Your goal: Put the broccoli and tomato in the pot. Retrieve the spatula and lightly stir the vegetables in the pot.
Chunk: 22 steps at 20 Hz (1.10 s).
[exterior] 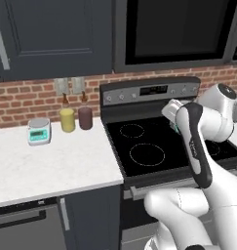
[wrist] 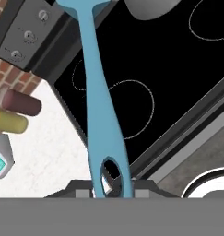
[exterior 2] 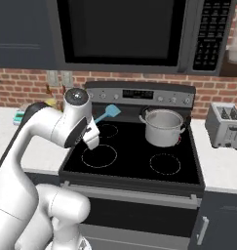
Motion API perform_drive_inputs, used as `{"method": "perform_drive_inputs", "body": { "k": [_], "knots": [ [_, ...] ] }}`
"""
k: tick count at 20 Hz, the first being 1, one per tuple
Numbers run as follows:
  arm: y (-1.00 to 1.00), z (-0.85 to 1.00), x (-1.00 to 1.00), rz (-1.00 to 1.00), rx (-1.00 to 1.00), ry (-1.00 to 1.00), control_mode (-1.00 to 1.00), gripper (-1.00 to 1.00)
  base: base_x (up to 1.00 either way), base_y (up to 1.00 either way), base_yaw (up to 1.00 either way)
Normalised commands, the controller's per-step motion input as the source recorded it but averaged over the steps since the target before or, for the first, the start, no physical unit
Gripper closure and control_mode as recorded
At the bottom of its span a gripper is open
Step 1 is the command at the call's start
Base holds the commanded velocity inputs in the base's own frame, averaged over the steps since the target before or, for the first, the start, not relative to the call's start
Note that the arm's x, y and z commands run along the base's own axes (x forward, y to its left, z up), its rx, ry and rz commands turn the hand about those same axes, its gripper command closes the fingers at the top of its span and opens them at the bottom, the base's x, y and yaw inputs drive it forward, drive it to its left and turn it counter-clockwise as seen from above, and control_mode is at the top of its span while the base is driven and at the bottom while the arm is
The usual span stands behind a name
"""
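Observation:
My gripper (wrist: pixel 111 188) is shut on the handle end of the light-blue spatula (wrist: pixel 97 92), which stretches away over the black stovetop (wrist: pixel 178 78). In the right base view the spatula's blade (exterior 2: pixel 109 113) sticks up and to the right from my hand, over the stove's back left burner. The steel pot (exterior 2: pixel 162 127) stands on the back right burner, to the right of the blade and apart from it; its rounded wall (wrist: pixel 150 9) also shows in the hand view. The broccoli and tomato are hidden from every view.
On the white counter left of the stove stand a yellow jar (exterior: pixel 67 119), a maroon jar (exterior: pixel 85 117) and a small scale (exterior: pixel 39 131). A silver toaster (exterior 2: pixel 226 125) sits right of the stove. A microwave (exterior 2: pixel 125 29) hangs above.

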Motion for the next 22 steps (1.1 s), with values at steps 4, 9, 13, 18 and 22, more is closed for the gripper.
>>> {"method": "perform_drive_inputs", "body": {
  "k": [4,9,13,18,22],
  "knots": [
    [0.0,0.0,0.0,0.0,0.0,0.0,1.0,1.0,0.06,-0.84,0.13],
    [0.0,0.0,0.0,0.0,0.0,0.0,1.0,1.0,0.23,-0.76,0.25],
    [0.0,0.0,0.0,0.0,0.0,0.0,1.0,1.0,0.23,-0.5,0.29],
    [0.0,0.0,0.0,0.0,0.0,0.0,1.0,1.0,0.66,-0.27,0.12],
    [0.0,0.0,0.0,0.0,0.0,0.0,1.0,1.0,0.71,-0.15,0.0]
  ]
}}
